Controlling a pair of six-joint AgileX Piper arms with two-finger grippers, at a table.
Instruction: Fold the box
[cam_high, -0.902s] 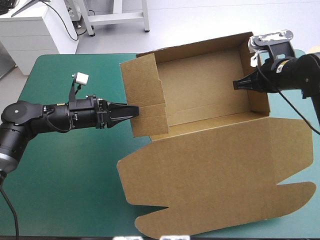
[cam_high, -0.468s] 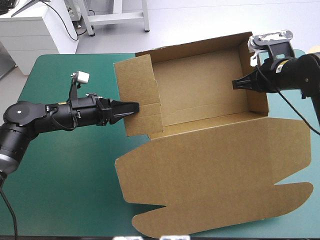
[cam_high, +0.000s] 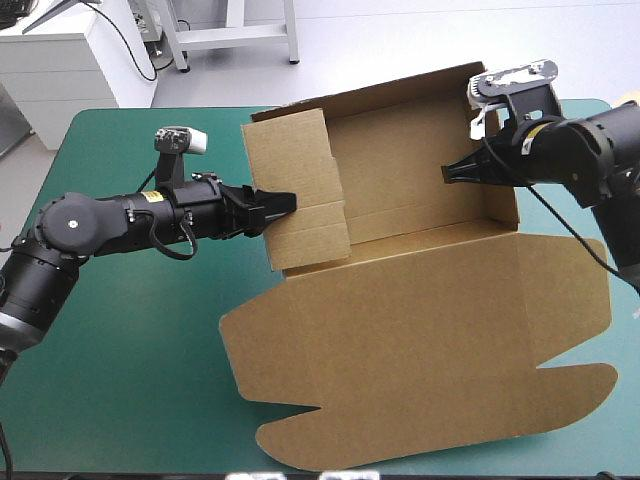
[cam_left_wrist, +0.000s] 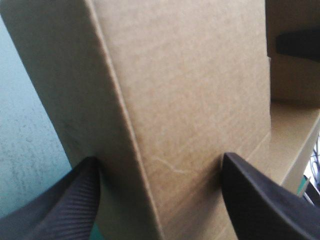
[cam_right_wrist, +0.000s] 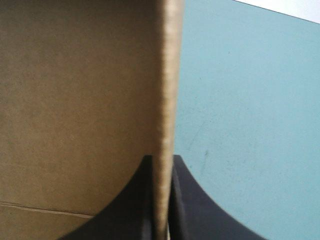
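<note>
The brown box (cam_high: 420, 350) lies on the teal-green cover (cam_high: 120, 360), in the middle and right part of the high view. It is half made. In the upper middle of the frame it is an open tray with the far wall and the right wall raised. The left wall stands up as a broad panel with a crease across its lower part. The lid lies flat and wide toward the bottom of the frame, with rounded tabs at its lower left and lower right corners. The whole sheet sits a little turned against the table's edges.

The left gripper (cam_high: 281, 204) comes in from the left of the frame. Its black fingers (cam_left_wrist: 75, 200) stand apart, one on each side of the left wall's fold. The right gripper (cam_high: 450, 172) is at the upper right, clamped on the edge of the right wall, with the thin board between its fingers (cam_right_wrist: 192, 205).
</note>
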